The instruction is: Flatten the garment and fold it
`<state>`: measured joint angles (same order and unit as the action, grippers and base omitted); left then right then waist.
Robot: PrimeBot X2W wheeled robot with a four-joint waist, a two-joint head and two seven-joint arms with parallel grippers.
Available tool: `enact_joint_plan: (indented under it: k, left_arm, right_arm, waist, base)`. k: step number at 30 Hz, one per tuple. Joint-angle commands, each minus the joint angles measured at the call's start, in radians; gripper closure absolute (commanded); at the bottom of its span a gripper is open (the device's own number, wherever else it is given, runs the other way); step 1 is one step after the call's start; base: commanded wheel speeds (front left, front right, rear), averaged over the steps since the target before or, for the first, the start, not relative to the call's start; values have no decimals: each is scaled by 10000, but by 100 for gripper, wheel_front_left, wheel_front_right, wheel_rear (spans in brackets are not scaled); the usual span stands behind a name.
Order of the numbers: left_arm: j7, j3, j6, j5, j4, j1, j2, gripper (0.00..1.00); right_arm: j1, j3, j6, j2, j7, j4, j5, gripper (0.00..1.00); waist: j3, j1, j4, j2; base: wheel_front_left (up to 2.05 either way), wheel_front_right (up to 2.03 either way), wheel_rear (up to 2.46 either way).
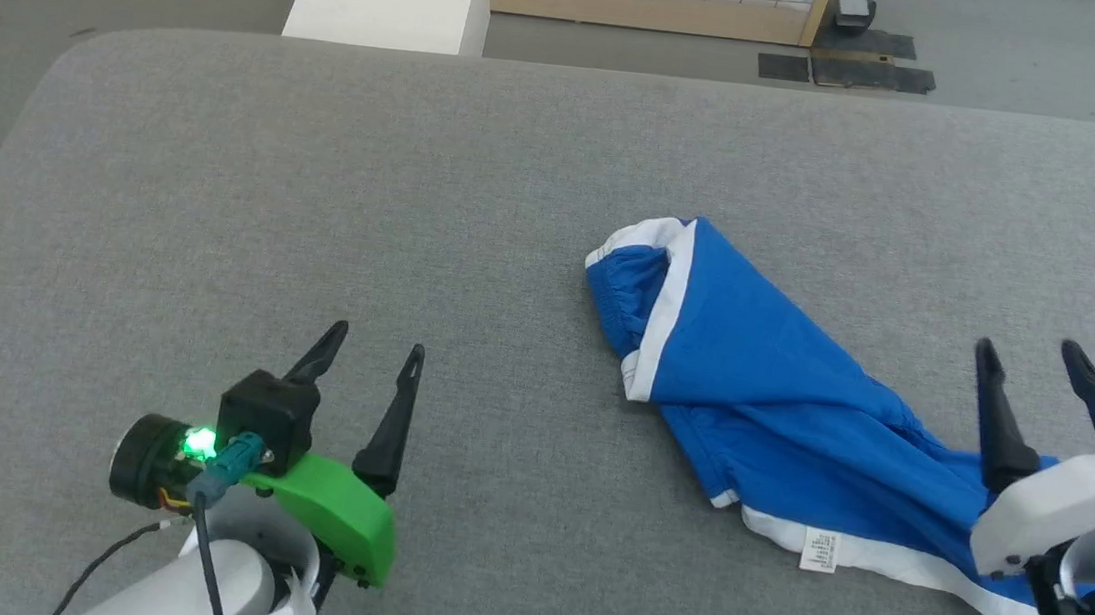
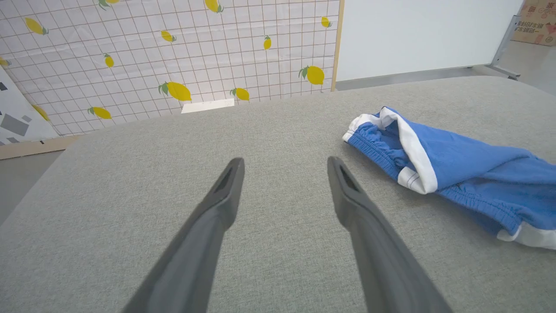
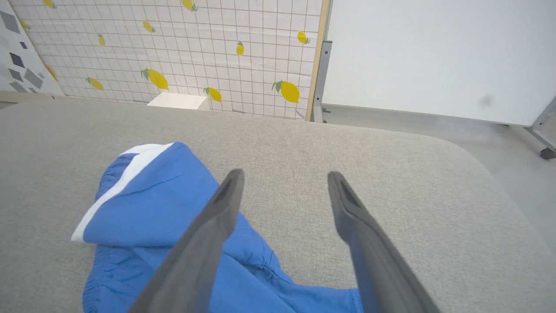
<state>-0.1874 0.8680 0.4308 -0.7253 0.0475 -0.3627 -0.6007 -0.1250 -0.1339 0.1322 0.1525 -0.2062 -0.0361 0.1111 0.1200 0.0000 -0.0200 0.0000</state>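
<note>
Status: garment (image 1: pixel 781 390) bunched on grey pad (image 1: pixel 319 175), both grippers empty

Near left: left gripper (image 1: pixel 379 340), fingers spread, nothing between them, well apart from the cloth. Near right: right gripper (image 1: pixel 1028 346), fingers also spread, over the garment's near end, gripping nothing. Garment lies right of centre, twisted; white label (image 1: pixel 820 550) on near hem, waistband end farther off. Beyond the pad: lemon-print panel (image 2: pixel 173 52).

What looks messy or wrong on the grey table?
The blue shorts lie crumpled and twisted on the grey table, not flat. One end is folded over so the gathered inside shows, and the white label sticks out at the near edge. Nothing looks torn or spilled.
</note>
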Motion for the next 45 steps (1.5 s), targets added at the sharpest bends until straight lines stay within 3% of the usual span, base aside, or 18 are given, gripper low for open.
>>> enact_joint_plan:
  k: [1,9,16,21,26,38,39,40,45]
  left_arm:
    - [4,-12,-42,-60,48,-71,59,0]
    - [498,315,-327,-164,132,-358,317,0]
    - [2311,647,-945,-642,-126,-1812,925,0]
    - [4133,743,-1372,-1078,-1020,-3566,1564,0]
    - [5702,869,-1550,-1292,-2328,-4887,1790,0]
    - [6886,1046,-2070,-1780,-4267,-5550,2076,0]
    - [6920,1107,-2196,-1807,-4311,-5506,2061,58]
    - [6902,1153,-2304,-1809,-4318,-5471,2045,100]
    - [6068,953,-2352,-1725,-4130,-5214,1864,100]
  right_arm:
    - [180,182,-15,85,320,-166,96,0]
    - [892,355,-15,-267,1759,-765,-108,0]
    - [1057,395,-15,-507,1983,-962,-500,0]
    - [970,542,-15,-606,2133,-1032,-652,0]
    - [779,762,-15,-777,2336,-1011,-724,0]
    - [694,767,-15,-1010,2893,-578,-814,0]
    - [676,793,-15,-1014,2900,-564,-814,0]
    - [664,794,-15,-1016,2901,-553,-785,0]
    - [623,818,-15,-1020,2837,-471,-721,0]
  waist:
    - [-30,0,-46,0]
    - [243,0,-331,0]
    - [1224,0,-799,0]
    - [1911,0,-1257,0]
    - [2470,0,-1859,0]
    - [3010,0,-2408,0]
    - [3012,0,-2391,0]
    - [2994,0,-2352,0]
    - [2697,0,-2037,0]
  base:
    - [0,0,0]
    - [0,0,0]
    - [0,0,0]
    - [0,0,0]
    - [0,0,0]
    - [0,0,0]
    - [0,0,0]
    - [0,0,0]
    - [0,0,0]
